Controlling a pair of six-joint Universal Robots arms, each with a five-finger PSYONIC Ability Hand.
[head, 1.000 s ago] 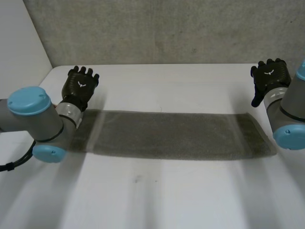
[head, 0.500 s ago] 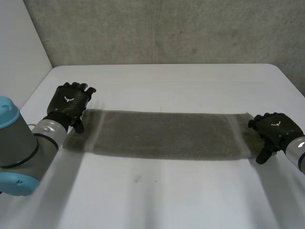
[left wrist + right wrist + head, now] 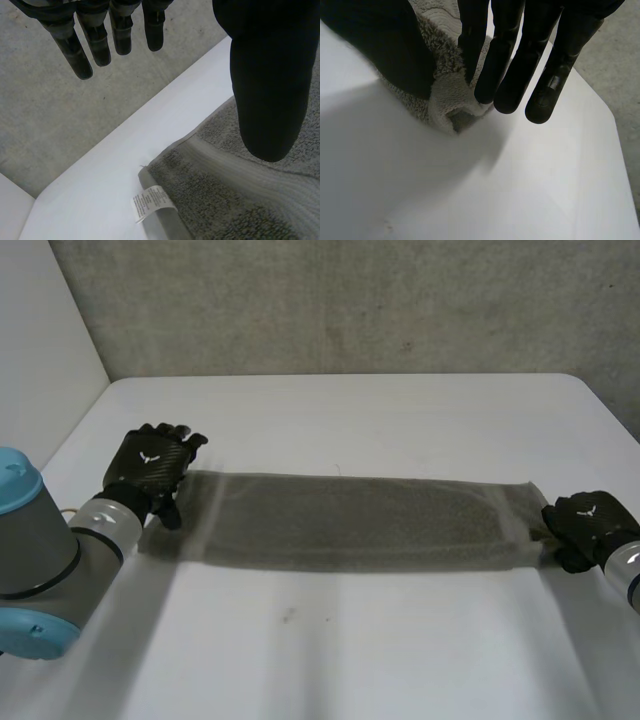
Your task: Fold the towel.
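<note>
A long grey towel [image 3: 350, 520] lies flat across the white table [image 3: 330, 650]. My left hand [image 3: 150, 465] hovers at the towel's left end, near its far corner. In the left wrist view its fingers [image 3: 100, 40] are straight and its thumb [image 3: 270, 75] is spread wide over the towel [image 3: 240, 200], holding nothing. My right hand [image 3: 590, 525] sits at the towel's right end. There the fingers [image 3: 505, 60] and thumb pinch a raised corner of the towel [image 3: 447, 95].
A white label [image 3: 150, 202] sticks out from the towel's left edge. The grey wall [image 3: 350, 300] runs behind the table's far edge. Bare table [image 3: 300, 410] lies in front of and behind the towel.
My right hand came down from the far right onto the towel's right corner and closed on it, drawing that end slightly rightward. My left hand moved back to the towel's left end.
</note>
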